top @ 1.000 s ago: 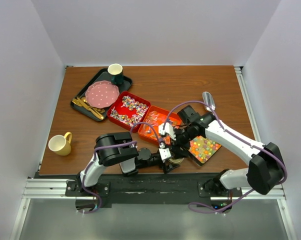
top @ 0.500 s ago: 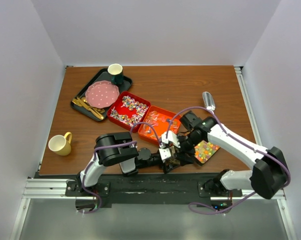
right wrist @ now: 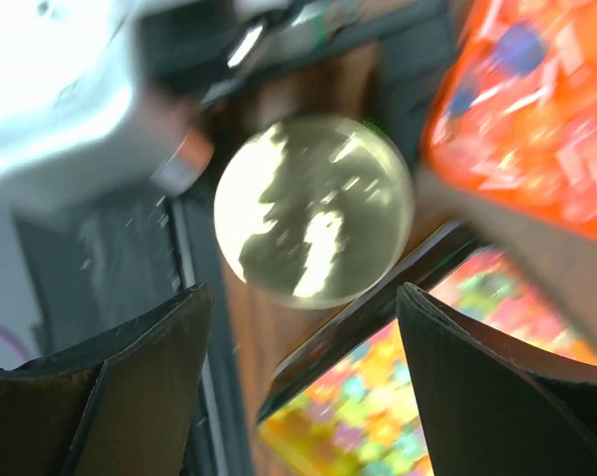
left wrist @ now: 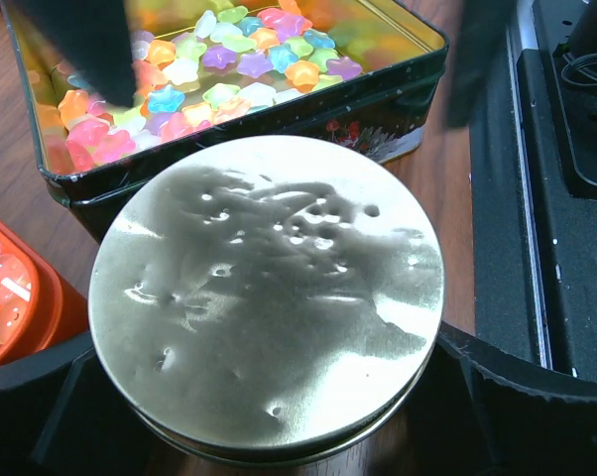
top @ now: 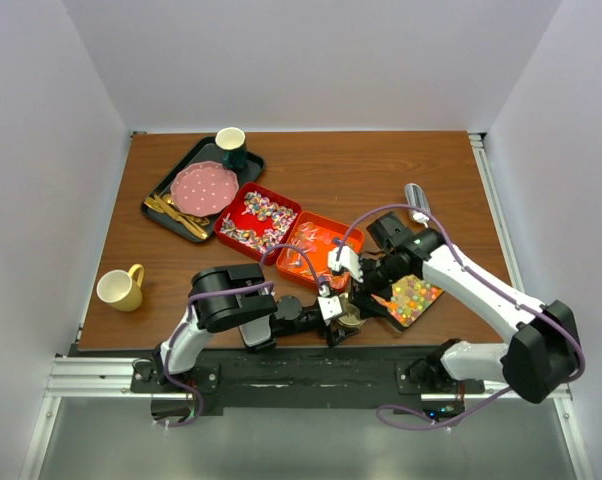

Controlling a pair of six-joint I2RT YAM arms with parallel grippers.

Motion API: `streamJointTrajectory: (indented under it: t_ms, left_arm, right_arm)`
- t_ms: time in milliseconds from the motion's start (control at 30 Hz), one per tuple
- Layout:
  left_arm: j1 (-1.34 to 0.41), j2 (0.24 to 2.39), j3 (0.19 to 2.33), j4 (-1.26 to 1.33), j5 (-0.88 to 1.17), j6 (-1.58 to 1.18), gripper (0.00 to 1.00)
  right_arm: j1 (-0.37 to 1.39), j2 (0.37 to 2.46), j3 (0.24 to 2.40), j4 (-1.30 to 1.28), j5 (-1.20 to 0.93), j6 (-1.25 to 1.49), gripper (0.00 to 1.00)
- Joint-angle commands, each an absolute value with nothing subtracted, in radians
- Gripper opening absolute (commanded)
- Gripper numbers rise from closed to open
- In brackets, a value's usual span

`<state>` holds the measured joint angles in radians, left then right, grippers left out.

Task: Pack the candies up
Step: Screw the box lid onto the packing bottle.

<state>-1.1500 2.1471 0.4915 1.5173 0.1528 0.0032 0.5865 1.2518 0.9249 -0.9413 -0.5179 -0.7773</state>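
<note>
Glossy star-shaped jelly candies (top: 413, 296) fill a dark rectangular tin (left wrist: 378, 109), also seen in the left wrist view (left wrist: 219, 69) and the right wrist view (right wrist: 398, 416). Twist-wrapped candies (top: 258, 218) lie in a red tray, and wrapped ones (top: 314, 245) in an orange tray. My left gripper (top: 341, 312) lies low at the table's near edge, shut on the round gold lid (left wrist: 269, 297), which sits just left of the tin. My right gripper (right wrist: 303, 387) is open and empty, hovering over the lid (right wrist: 313, 208) and the tin's near-left corner.
A silver scoop (top: 417, 203) lies right of centre. A black tray (top: 161, 195) at the back left holds a pink plate, gold cutlery and a green cup (top: 230, 147). A yellow mug (top: 121, 288) stands at the near left. The orange tray (left wrist: 11, 297) is close behind the lid.
My right gripper dipped toward the tin's near-left corner, then came back up and left over the lid. The left gripper and the lid have not moved.
</note>
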Motion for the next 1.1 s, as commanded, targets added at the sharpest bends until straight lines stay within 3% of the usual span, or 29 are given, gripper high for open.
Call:
streamJointTrajectory:
  t_ms: [0, 400, 867, 1067]
  left_arm:
    - [-1.131, 2.22, 0.453, 1.631, 0.124, 0.034, 0.0]
    - [-1.127, 2.214, 0.454, 1.628, 0.087, 0.028, 0.0]
    - [-1.108, 2.224, 0.462, 1.634, 0.06, 0.026, 0.0]
    - [-1.111, 2.22, 0.462, 1.617, 0.112, 0.011, 0.0]
  right_arm:
    - [0.597, 1.315, 0.957, -0.841, -0.574, -0.79, 0.78]
    - [0.641, 1.407, 0.953, -0.88, -0.575, -0.877, 0.78]
    - [0.64, 1.169, 0.828, -1.169, -0.471, -0.953, 0.77]
    - [0.589, 1.158, 0.902, -1.025, -0.442, -0.821, 0.76]
